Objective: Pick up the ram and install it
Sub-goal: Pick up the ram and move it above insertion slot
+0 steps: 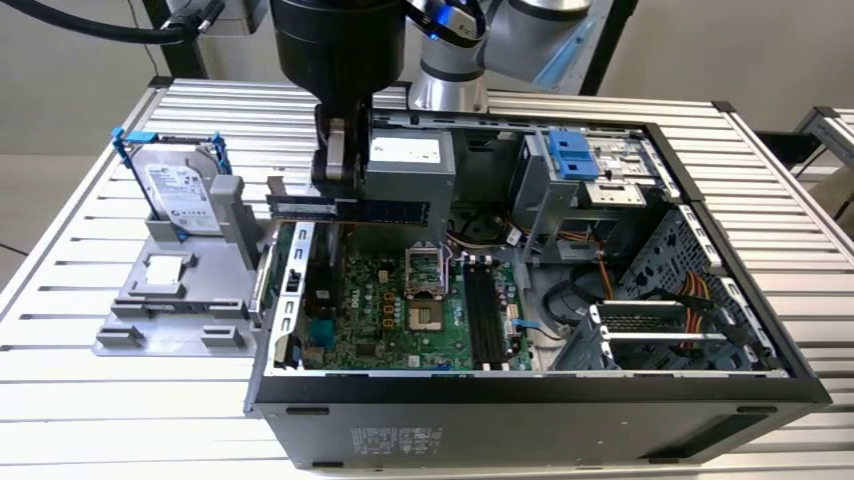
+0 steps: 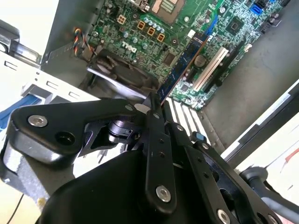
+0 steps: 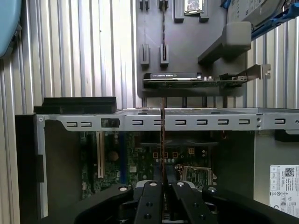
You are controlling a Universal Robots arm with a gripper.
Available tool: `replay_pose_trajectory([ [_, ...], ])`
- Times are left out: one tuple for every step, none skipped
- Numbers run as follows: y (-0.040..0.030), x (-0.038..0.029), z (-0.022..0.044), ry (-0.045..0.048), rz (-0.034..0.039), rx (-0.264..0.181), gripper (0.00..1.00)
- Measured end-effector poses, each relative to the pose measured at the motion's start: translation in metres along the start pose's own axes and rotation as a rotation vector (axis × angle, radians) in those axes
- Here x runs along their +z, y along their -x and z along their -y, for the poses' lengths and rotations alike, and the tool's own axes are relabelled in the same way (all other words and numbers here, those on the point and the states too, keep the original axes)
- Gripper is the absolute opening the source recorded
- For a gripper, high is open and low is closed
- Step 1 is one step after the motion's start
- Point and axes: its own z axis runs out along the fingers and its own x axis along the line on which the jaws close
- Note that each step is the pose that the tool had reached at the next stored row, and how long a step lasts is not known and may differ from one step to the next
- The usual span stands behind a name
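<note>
At the top of the exterior view, the arm [image 1: 461, 60] was silver-grey metal with a blue ring at one joint. A thick black cable [image 1: 94, 30] curved in from the upper left corner. A broad black cylinder [image 1: 340, 45] sat at its wrist. In both wrist views the gripper [image 2: 156, 100] [image 3: 162, 186] was matte black, built of flat angular linkage bars fastened with round silver screws [image 2: 37, 121].

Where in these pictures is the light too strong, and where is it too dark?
In the second wrist view the table beside the case is washed out to white; in the first wrist view the motherboard lies in shadow inside the case; in the exterior view the light is even and the ram plainly lit.
</note>
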Motion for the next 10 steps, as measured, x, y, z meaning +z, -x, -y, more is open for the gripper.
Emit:
replay_pose_trajectory([
  [0.0000,0.0000,0.0004,0.0000,0.0000,0.000,0.00],
  [0.0001,0.0000,0.0009,0.0000,0.0000,0.000,0.00],
  [0.0001,0.0000,0.0016,0.0000,0.0000,0.000,0.00],
  [0.0001,0.0000,0.0020,0.0000,0.0000,0.000,0.00],
  [0.0001,0.0000,0.0024,0.0000,0.0000,0.000,0.00],
  [0.0001,0.0000,0.0028,0.0000,0.0000,0.000,0.00],
  [0.0001,-0.0001,0.0032,0.0000,0.0000,0.000,0.00],
  [0.0002,0.0000,0.0036,0.0000,0.0000,0.000,0.00],
  [0.0002,0.0000,0.0040,0.0000,0.0000,0.000,0.00],
  [0.0002,-0.0001,0.0044,0.0000,0.0000,0.000,0.00],
])
